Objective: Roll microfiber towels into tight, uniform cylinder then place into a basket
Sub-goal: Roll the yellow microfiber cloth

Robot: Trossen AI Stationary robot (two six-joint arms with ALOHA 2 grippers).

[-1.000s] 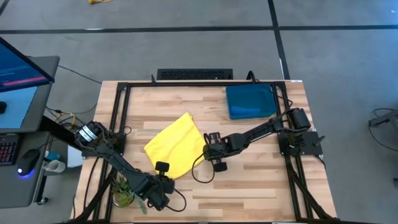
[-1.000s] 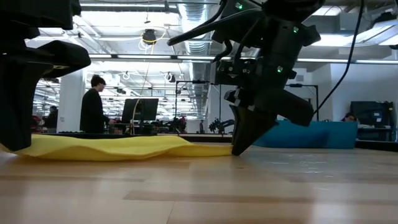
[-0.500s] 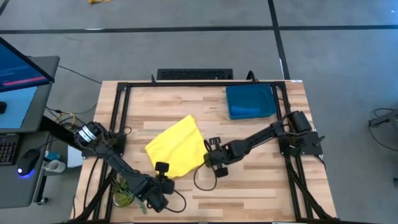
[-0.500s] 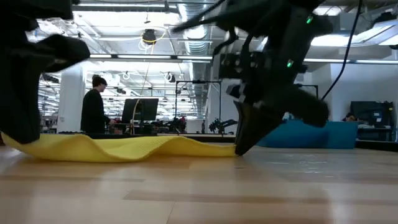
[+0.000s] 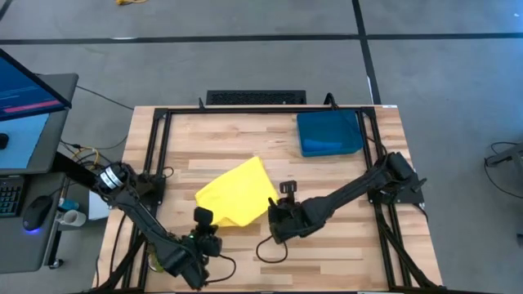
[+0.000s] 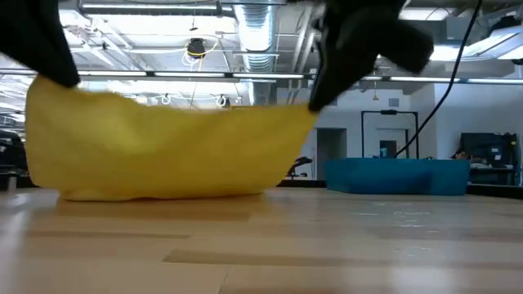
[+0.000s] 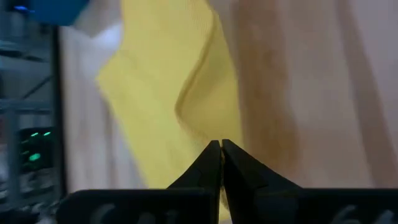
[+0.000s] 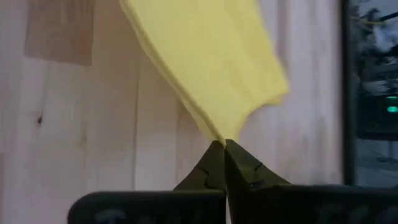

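The yellow towel (image 5: 237, 192) lies near the table's middle. Its near edge is raised and sags between my two grippers, and its lower part (image 6: 163, 189) rests on the wood. My left gripper (image 5: 203, 217) is shut at the towel's near left end (image 6: 51, 86). My right gripper (image 5: 273, 214) is shut at its near right corner (image 6: 310, 110). The teal basket (image 5: 328, 133) stands at the far right. I cannot tell a blue towel apart from it. My left gripper pinches the towel's near left edge (image 7: 208, 134) between its two fingertips, slanting down from the near left. One layer or several, I cannot tell. That end is lifted off the table. My right gripper pinches the towel's near right corner (image 8: 214, 132) between its fingertips, slanting down from the near right. The corner is lifted clear. The cloth sags slack from it toward the other gripper and down onto the table.
A black frame (image 5: 159, 147) runs round the table's edges. A monitor and keyboard (image 5: 24, 106) stand off the left side. Bare wood (image 5: 343, 237) lies near the right front. The basket's low wall (image 6: 396, 175) shows at the right in the low view.
Both grippers have risen and tipped less steeply, and the right one has also gone toward the near edge. The towel's near edge has come up off the table with them and now hangs as a sheet. Its far part stays on the wood.
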